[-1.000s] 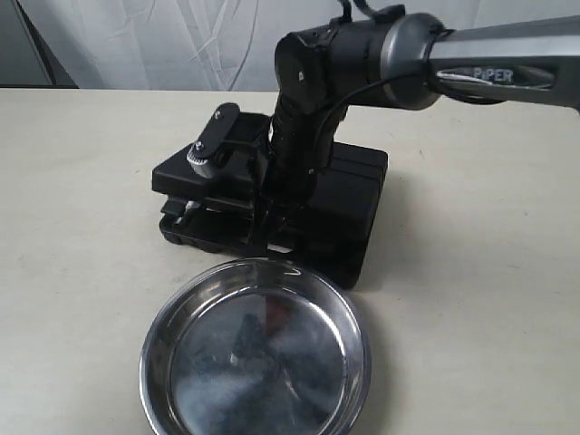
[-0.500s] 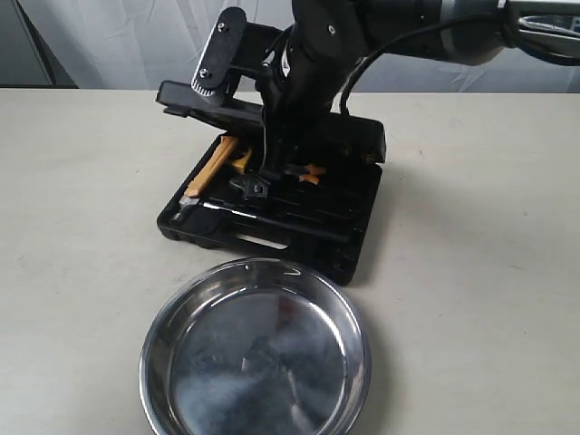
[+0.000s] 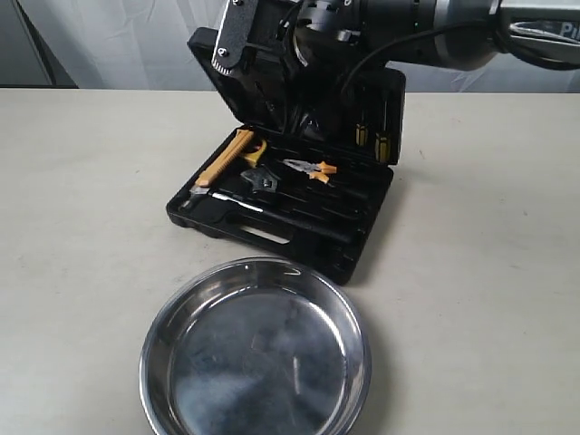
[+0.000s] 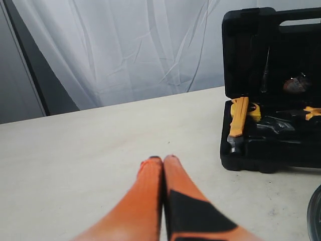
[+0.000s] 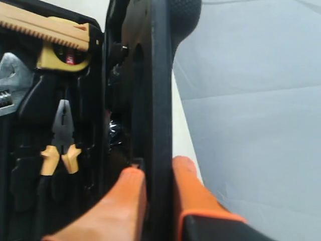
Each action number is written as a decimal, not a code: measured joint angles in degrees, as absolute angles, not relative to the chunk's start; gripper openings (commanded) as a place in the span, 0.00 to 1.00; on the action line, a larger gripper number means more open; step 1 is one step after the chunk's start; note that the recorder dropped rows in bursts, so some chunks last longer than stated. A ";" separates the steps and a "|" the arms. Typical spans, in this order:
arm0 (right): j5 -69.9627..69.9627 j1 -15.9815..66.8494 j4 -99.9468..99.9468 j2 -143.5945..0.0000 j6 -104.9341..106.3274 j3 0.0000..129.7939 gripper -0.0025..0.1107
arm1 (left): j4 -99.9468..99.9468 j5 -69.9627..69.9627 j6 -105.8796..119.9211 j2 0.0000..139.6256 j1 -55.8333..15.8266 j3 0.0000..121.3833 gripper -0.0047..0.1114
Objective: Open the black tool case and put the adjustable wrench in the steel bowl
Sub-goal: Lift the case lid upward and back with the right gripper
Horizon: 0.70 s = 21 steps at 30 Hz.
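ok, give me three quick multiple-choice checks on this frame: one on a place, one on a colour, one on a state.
1. Where does the adjustable wrench lie?
A. in the black tool case, between the hammer and the pliers
B. outside the case
C. clamped in a gripper

2. What colour are the pliers' handles?
A. blue
B. orange
C. green

3. What is the right gripper doing?
A. hanging open, clear of everything
B. holding the hammer
C. shut on the raised lid

Answers:
1 A: the exterior view shows it in the tray between those two tools.
2 B: they are orange in the exterior and right wrist views.
3 C: its fingers pinch the lid's edge in the right wrist view.
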<state>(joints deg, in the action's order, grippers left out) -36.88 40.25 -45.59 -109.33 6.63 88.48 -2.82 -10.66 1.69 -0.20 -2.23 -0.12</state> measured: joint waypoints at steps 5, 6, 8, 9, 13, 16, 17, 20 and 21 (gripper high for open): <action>-34.26 38.13 -48.51 -109.55 4.85 88.48 0.01 | -2.82 -10.66 1.69 -0.20 -2.23 -0.12 0.04; -33.63 37.46 -48.74 -109.55 4.70 88.48 0.01 | -2.82 -10.66 1.69 -0.20 -2.23 -0.12 0.04; -32.49 35.91 -48.89 -109.55 4.66 88.48 0.01 | -2.82 -10.66 1.69 -0.20 -2.23 -0.12 0.04; -31.87 35.08 -48.89 -109.55 4.53 88.48 0.01 | -2.82 -10.66 1.69 -0.20 -2.23 -0.12 0.04; -29.94 31.96 -49.13 -109.55 3.18 88.48 0.01 | -2.82 -10.66 1.69 -0.20 -2.23 -0.12 0.04; -28.95 29.88 -49.26 -109.55 1.68 88.48 0.01 | -2.82 -10.66 1.69 -0.20 -2.23 -0.12 0.04; -28.70 29.20 -49.39 -109.55 1.52 88.48 0.01 | -2.82 -10.66 1.69 -0.20 -2.23 -0.12 0.04; -27.62 27.06 -49.39 -109.55 0.69 88.48 0.08 | -2.82 -10.66 1.69 -0.20 -2.23 -0.12 0.04; -27.12 26.23 -48.91 -109.55 0.59 88.45 0.13 | -2.82 -10.66 1.69 -0.20 -2.23 -0.12 0.04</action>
<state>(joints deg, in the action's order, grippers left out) -27.12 26.23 -48.91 -109.55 0.59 88.45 -2.82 -10.66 1.69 -0.20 -2.23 -0.12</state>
